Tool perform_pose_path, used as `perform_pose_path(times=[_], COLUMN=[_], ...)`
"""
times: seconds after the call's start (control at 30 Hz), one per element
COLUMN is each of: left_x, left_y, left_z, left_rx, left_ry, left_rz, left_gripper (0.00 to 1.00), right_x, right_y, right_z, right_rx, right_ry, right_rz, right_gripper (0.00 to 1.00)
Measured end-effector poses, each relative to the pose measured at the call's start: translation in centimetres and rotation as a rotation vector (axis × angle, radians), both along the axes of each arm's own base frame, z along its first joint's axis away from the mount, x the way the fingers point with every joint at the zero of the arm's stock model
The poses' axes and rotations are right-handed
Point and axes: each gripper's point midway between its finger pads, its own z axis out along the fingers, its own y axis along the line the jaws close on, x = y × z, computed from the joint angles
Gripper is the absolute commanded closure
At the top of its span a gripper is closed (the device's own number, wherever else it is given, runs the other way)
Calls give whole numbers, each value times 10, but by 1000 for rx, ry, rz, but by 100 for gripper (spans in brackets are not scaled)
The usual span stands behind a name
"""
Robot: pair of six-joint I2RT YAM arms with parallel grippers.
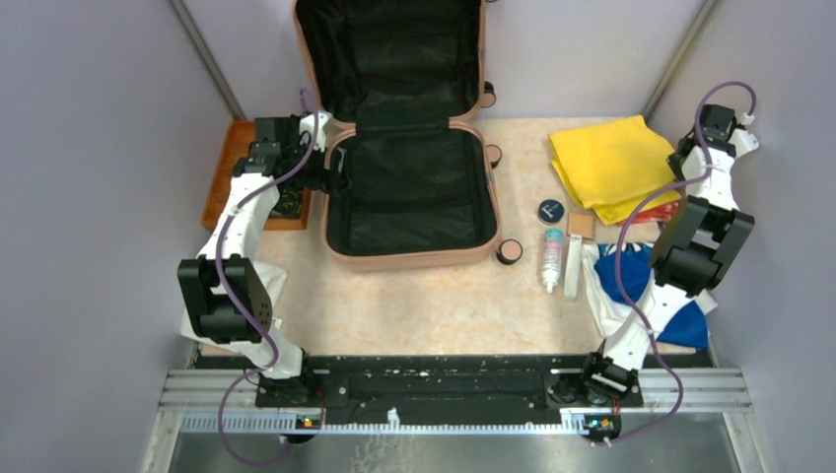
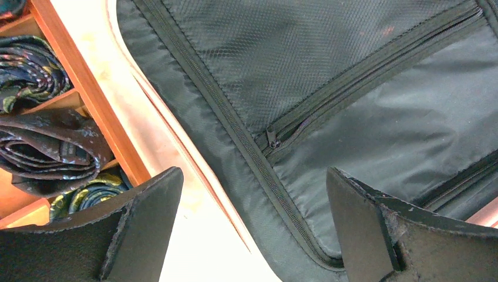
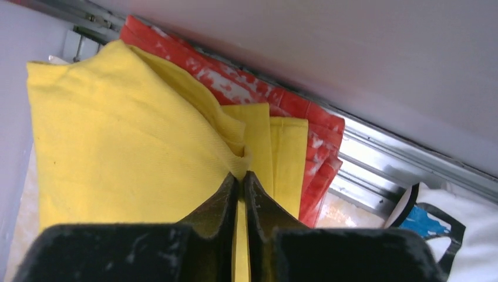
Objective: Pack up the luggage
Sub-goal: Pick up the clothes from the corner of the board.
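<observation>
Count, top view:
- One small peach-pink hard-shell suitcase (image 1: 409, 192), lying open at table centre-rear. Its lower shell is flat and its lid stands against the back wall, with black lining showing.
- One folded yellow cloth (image 1: 611, 163) at rear right.
- One white-and-blue garment (image 1: 631, 281) under the right arm.
- One orange wooden compartment tray (image 1: 225, 177) left of the case.
- Small items between case and garment, one each: black round disc (image 1: 550, 210), clear bottle lying down (image 1: 552, 258), white tube (image 1: 573, 266), brown square card (image 1: 581, 227).

Left wrist view only:
- At least three rolled patterned ties (image 2: 53, 147) in the tray compartments.
- A zipped mesh pocket in the lining.
- Left gripper (image 2: 252, 176) with its fingers spread wide over the case's left rim, holding nothing.

Right wrist view only:
- A red-and-white patterned fabric (image 3: 235, 82) under the yellow cloth.
- Right gripper (image 3: 241, 176) pressed together, pinching a fold of the yellow cloth.

Surface and room:
- Pale beige mottled tabletop (image 1: 444, 305).
- Plain grey-lilac walls (image 1: 99, 148) on three sides.
- Black-and-metal mounting rail (image 1: 444, 394) at the near edge.
</observation>
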Motion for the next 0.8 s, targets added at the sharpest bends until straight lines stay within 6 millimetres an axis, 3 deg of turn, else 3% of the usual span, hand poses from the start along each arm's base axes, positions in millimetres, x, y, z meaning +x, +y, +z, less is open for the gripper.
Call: perform_pose_path(times=[0.1, 0.23, 0.33, 0.47, 0.57, 0.67, 0.8], left_x=[3, 4, 2, 1, 1, 1, 1], left_y=[-1, -3, -4, -4, -4, -4, -4], left_z=[8, 14, 13, 11, 11, 11, 11], left_rx=[-1, -1, 1, 1, 1, 1, 1], left_ry=[-13, -22, -13, -5, -5, -5, -5], left_rz=[0, -6, -7, -7, -7, -8, -8], left_gripper=[2, 2, 2, 2, 2, 2, 2], right_x=[3, 14, 3, -50, -73, -71, -67], right_y=[-2, 6, 22, 57, 83, 100, 128], right_z=[-2, -1, -15, -43, -46, -45, -61], right_rx=[-6, -6, 6, 91, 171, 208, 286], right_ry=[16, 54, 93, 158, 141, 99, 67], right_rz=[2, 14, 22, 31, 58, 94, 147], right_gripper=[47, 15, 8, 6, 5, 5, 5])
